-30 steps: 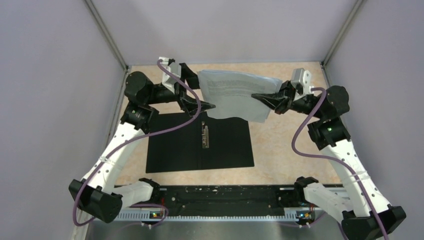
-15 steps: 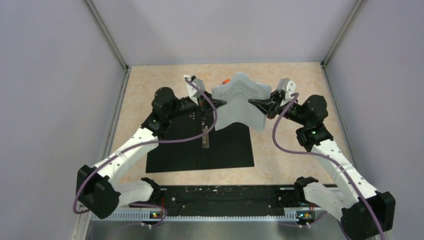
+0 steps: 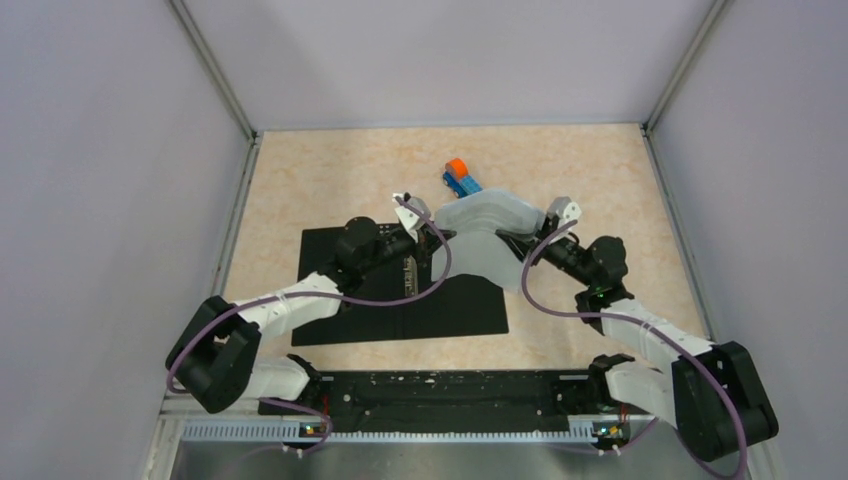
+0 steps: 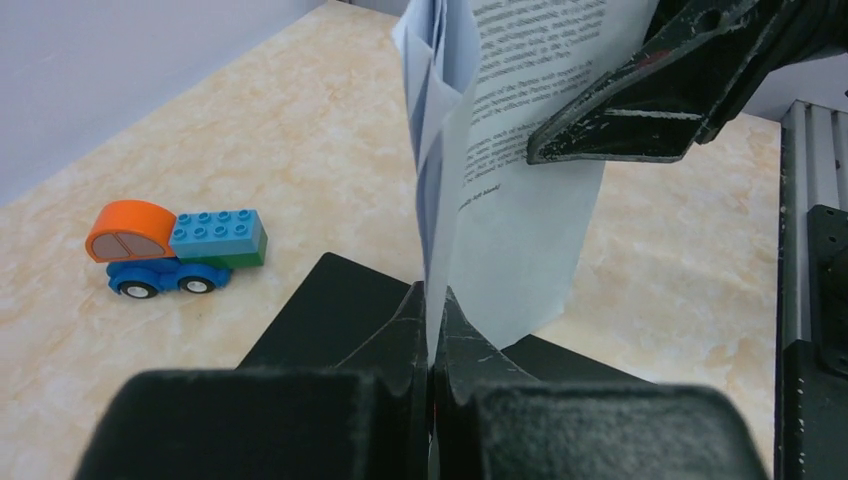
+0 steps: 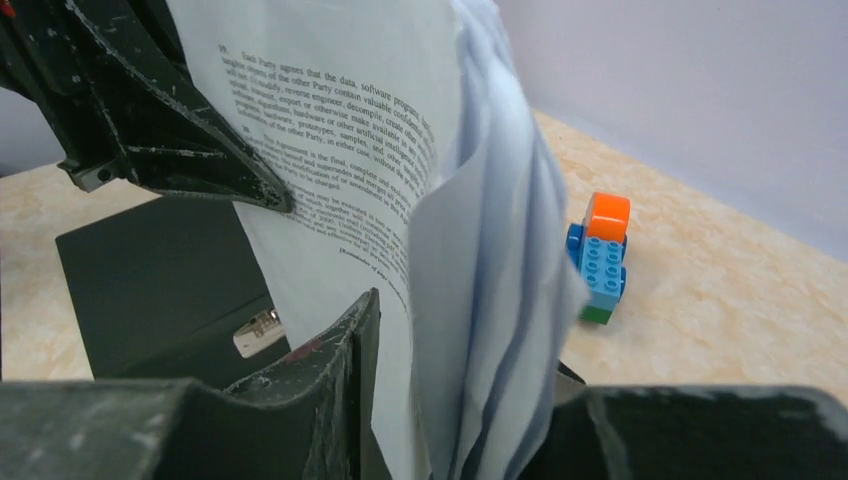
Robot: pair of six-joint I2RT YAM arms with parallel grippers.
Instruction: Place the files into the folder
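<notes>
We've got the thin stack of white printed paper sheets (image 3: 482,238) held off the table between both arms. It's bowed into an arch over the far right part of the open black rectangular folder (image 3: 460,308), which lies flat, metal clip strip (image 3: 409,272) facing up. Left gripper (image 4: 432,300) has its fingers pressed together on the stack's left edge. Right gripper (image 3: 524,247) is slightly open around the right edge (sheets fan apart there). The small blue-and-orange toy truck (image 3: 459,180) sits on the tan tabletop (image 3: 330,180) just beyond the paper
</notes>
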